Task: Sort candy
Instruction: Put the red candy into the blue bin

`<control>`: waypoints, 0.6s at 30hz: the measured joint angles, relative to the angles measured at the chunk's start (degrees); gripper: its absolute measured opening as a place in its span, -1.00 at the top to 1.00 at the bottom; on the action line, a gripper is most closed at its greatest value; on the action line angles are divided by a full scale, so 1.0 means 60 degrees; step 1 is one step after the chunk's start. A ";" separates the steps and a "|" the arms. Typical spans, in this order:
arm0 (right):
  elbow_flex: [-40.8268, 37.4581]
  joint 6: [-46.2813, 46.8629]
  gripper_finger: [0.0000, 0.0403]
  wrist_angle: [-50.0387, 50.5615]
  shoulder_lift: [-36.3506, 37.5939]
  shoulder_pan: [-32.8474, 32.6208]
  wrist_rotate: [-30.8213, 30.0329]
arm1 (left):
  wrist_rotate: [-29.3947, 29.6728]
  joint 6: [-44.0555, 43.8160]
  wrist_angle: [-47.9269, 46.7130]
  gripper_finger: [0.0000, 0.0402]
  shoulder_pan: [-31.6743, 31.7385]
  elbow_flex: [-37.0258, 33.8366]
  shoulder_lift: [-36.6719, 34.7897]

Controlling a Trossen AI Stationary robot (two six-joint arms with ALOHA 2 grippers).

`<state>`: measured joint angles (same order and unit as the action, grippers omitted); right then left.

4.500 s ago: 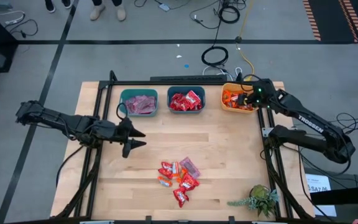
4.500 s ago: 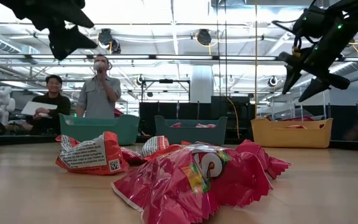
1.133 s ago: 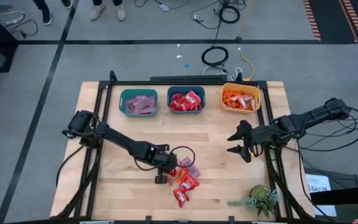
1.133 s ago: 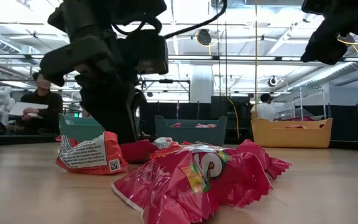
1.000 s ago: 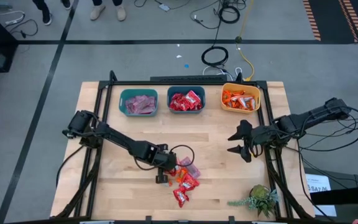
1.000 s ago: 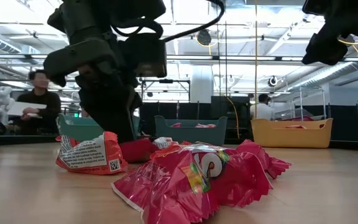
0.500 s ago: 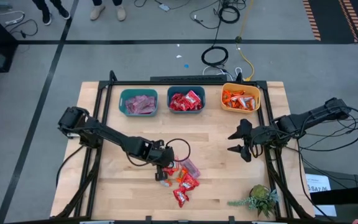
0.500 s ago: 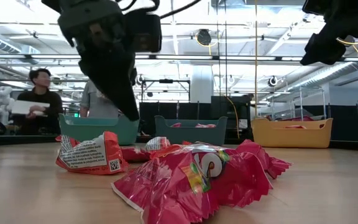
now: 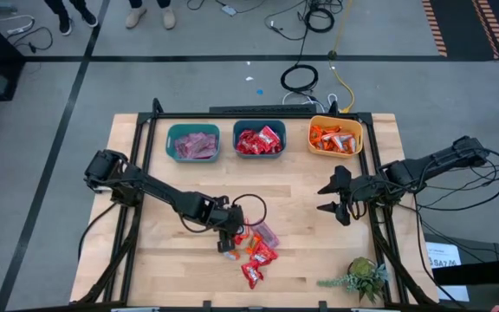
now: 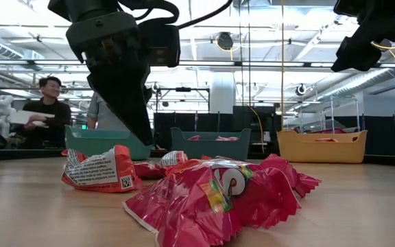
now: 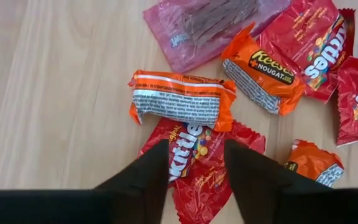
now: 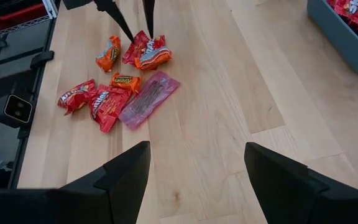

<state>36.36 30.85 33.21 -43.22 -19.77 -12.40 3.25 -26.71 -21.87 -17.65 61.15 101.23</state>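
Observation:
The loose candy (image 9: 251, 247) lies in a small pile on the table's near middle: red, orange and one mauve wrapper (image 9: 265, 234). My left gripper (image 9: 225, 234) hangs open just above the pile's left end, and the low view (image 10: 142, 134) shows it clear of the table. In the left wrist view (image 11: 196, 165) its fingers stand on either side of a red Skittles wrapper (image 11: 197, 155) without touching it. An orange wrapper (image 11: 179, 99) lies just beyond. My right gripper (image 9: 332, 198) waits open and empty over the table's right side.
Three bins stand along the far edge: a teal one with mauve candy (image 9: 193, 142), a teal one with red candy (image 9: 259, 140) and a yellow one with orange candy (image 9: 335, 137). A small potted plant (image 9: 362, 277) stands at the near right corner. People show beyond the table (image 10: 43, 103).
My left gripper has risen from down among the candy at the pile's left end to a little above it, still open and empty. The candy lies as before. My right gripper has moved away from the yellow bin.

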 joint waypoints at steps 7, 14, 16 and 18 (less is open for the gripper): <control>0.0000 -0.0004 -0.26 0.0000 0.0000 0.0000 0.0004 | 0.0000 0.0082 -0.0015 -0.21 0.0000 0.0004 0.0000; 0.0000 0.0015 -0.26 0.0000 0.0000 0.0000 0.0049 | 0.0047 0.0091 -0.0038 -0.46 0.0000 0.0011 0.0186; 0.0000 0.0022 -0.26 -0.0003 0.0000 0.0000 0.0051 | 0.0040 0.0095 0.0002 -0.49 -0.0011 0.0011 0.0420; 0.0000 0.0025 -0.26 0.0000 0.0000 0.0000 0.0051 | 0.0013 0.0089 -0.0014 -0.50 -0.0011 0.0011 0.0681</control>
<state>36.36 31.00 33.21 -43.22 -19.77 -12.10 3.32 -26.18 -21.95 -17.72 61.21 105.32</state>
